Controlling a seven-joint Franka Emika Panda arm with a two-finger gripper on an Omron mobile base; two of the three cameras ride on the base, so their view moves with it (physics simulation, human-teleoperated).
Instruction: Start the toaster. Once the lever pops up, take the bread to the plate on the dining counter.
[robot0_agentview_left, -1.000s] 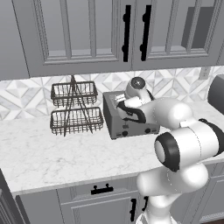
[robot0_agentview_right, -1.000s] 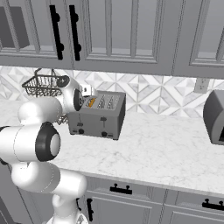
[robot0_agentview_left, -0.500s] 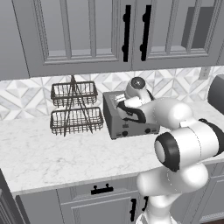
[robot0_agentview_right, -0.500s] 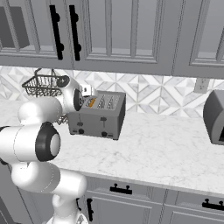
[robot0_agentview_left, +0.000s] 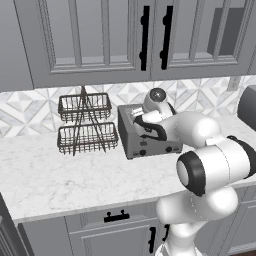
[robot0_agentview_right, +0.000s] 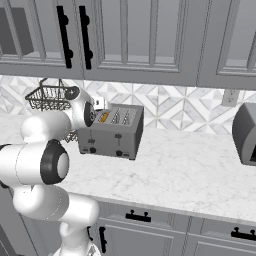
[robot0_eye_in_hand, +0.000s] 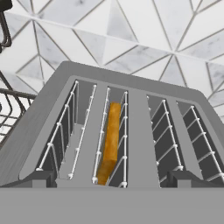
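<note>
Hand view: the toaster (robot0_eye_in_hand: 131, 127) is seen from above and from its front, its four slots running away toward the tiled backsplash (robot0_eye_in_hand: 144, 39). The bread (robot0_eye_in_hand: 110, 142) is set on edge in the second slot from the left, its long axis lying along the slot and pointing from the front toward the wall, the orange crust uppermost. Part of a wire rack (robot0_eye_in_hand: 11, 109) is seen at the left edge.

From the left base view, the toaster (robot0_agentview_left: 145, 142) is seen on the counter (robot0_agentview_left: 60, 175) against the backsplash, just beside the rack (robot0_agentview_left: 84, 124), its front with knobs facing the room. The gripper (robot0_agentview_left: 136, 116) is held over the toaster's top, the arm bent across in front of it. The jaws are spread wide and nothing is grasped.

From the right base view, the orange edge of the bread (robot0_agentview_right: 104, 117) is seen in a slot near the toaster's (robot0_agentview_right: 112, 137) left end, beside the wrist. A second grey appliance (robot0_agentview_right: 246, 132) is seen well apart at the right.
</note>
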